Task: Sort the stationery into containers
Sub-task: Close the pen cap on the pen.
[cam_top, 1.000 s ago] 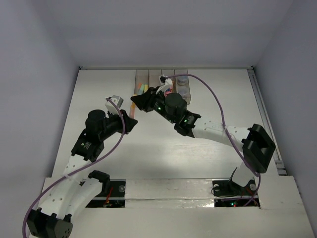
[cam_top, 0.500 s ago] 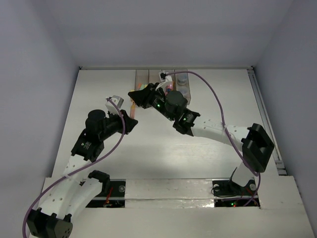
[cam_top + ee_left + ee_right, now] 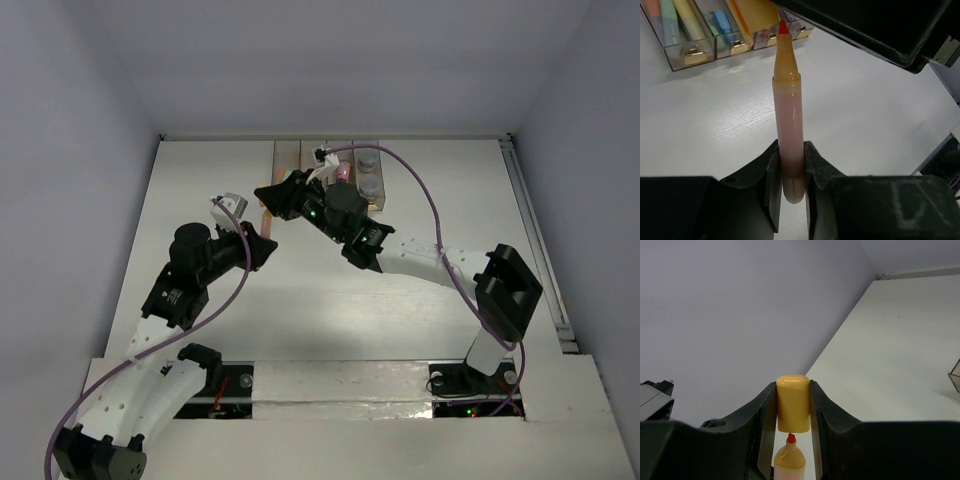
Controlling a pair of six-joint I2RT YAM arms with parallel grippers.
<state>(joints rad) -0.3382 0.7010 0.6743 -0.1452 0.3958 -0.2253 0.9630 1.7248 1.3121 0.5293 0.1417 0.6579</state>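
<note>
My left gripper (image 3: 788,167) (image 3: 262,243) is shut on the lower end of an orange marker (image 3: 788,115) (image 3: 265,217), which points its bare red tip up toward the containers. My right gripper (image 3: 793,392) (image 3: 268,194) is shut on the marker's yellow-orange cap (image 3: 793,402) (image 3: 754,13). The cap's open end hangs just over the red tip, in line with the marker (image 3: 789,462). The containers (image 3: 287,153) (image 3: 690,52) stand at the table's far edge. They hold pastel markers and round grey-blue pieces (image 3: 369,160).
The right arm's black body (image 3: 865,25) fills the space above the marker. A purple cable (image 3: 425,195) loops from the right wrist over the table. A rail (image 3: 520,200) runs along the right edge, and white walls close in three sides.
The right gripper has moved left and slightly away from the containers with the cap, arriving over the marker's tip. The left gripper has barely shifted.
</note>
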